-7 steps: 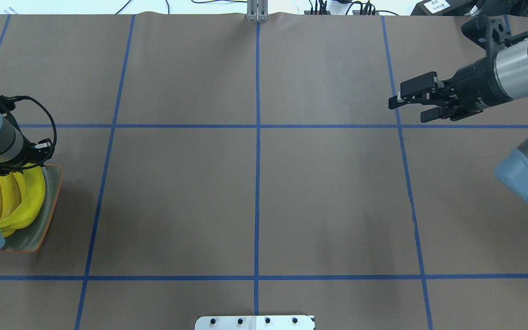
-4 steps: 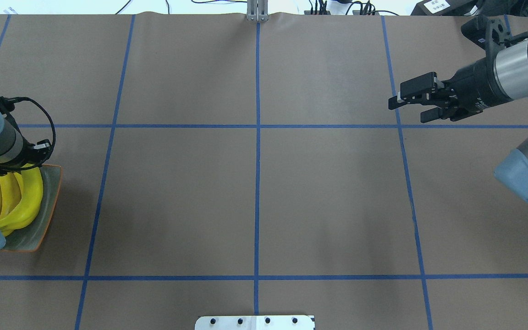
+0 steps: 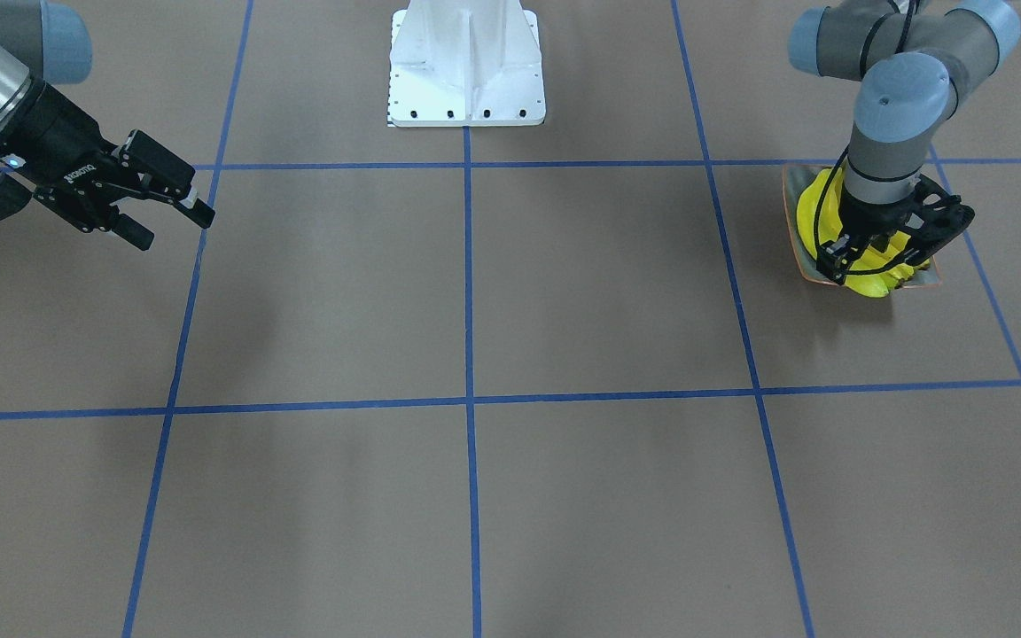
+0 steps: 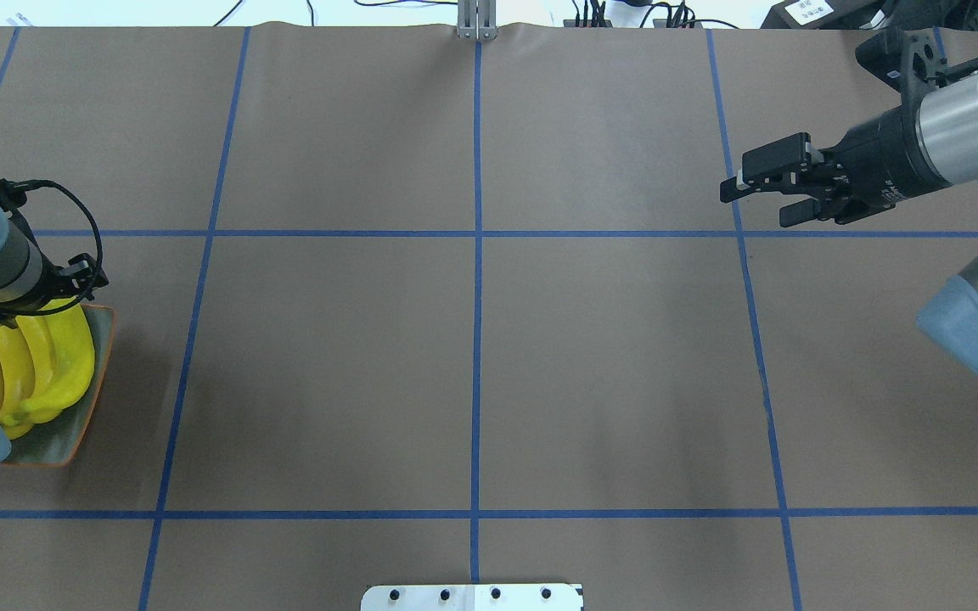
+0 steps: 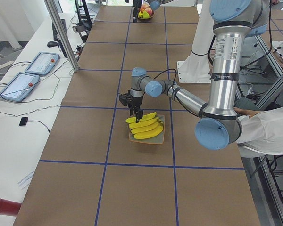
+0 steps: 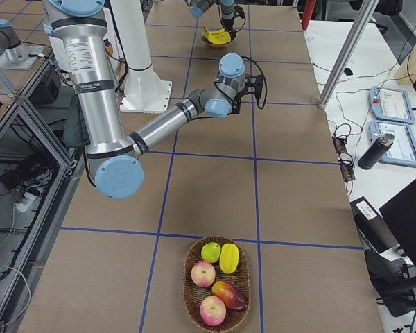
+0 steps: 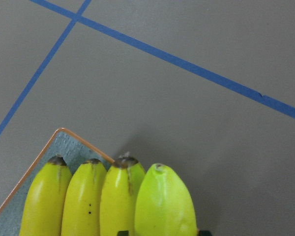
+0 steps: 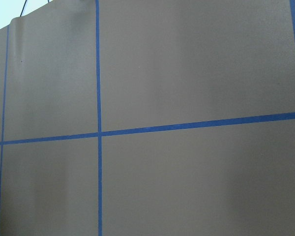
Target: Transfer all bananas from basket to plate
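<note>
Bananas [image 4: 30,365] shifted on plate [image 4: 73,441]: now spread wider, lying closer to its right rim.

Yellow bananas [image 4: 30,369] side by side on plate [image 4: 60,439]

left claw [image 5: 137,114] prob. pt. hidden, plate [image 7: 64,145] cropped

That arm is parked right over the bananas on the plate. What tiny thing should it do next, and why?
Probably open the left gripper and let go. In the wrist view the nearest banana sits between its dark tips, beside three others on the plate, so it looks set down. Whether the grip is loose or tight, I cannot tell.
</note>
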`<act>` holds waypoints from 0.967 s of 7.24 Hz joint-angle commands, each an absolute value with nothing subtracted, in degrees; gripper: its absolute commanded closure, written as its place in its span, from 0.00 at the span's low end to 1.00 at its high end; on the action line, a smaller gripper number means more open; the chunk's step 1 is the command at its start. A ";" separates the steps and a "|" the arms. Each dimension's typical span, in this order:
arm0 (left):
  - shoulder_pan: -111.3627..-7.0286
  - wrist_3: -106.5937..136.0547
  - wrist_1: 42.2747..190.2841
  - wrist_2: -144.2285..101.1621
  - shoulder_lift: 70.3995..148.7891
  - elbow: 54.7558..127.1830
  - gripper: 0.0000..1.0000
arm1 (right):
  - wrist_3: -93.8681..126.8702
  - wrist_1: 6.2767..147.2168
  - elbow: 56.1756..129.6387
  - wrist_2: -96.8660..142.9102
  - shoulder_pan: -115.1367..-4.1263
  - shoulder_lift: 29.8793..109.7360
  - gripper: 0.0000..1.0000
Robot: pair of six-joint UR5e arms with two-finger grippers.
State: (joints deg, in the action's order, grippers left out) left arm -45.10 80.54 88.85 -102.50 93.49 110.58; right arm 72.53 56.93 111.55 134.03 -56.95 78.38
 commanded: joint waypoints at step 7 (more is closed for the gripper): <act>-71.32 28.85 89.91 -127.76 91.07 116.38 0.00 | 42.54 59.57 102.60 134.03 -76.87 90.96 0.00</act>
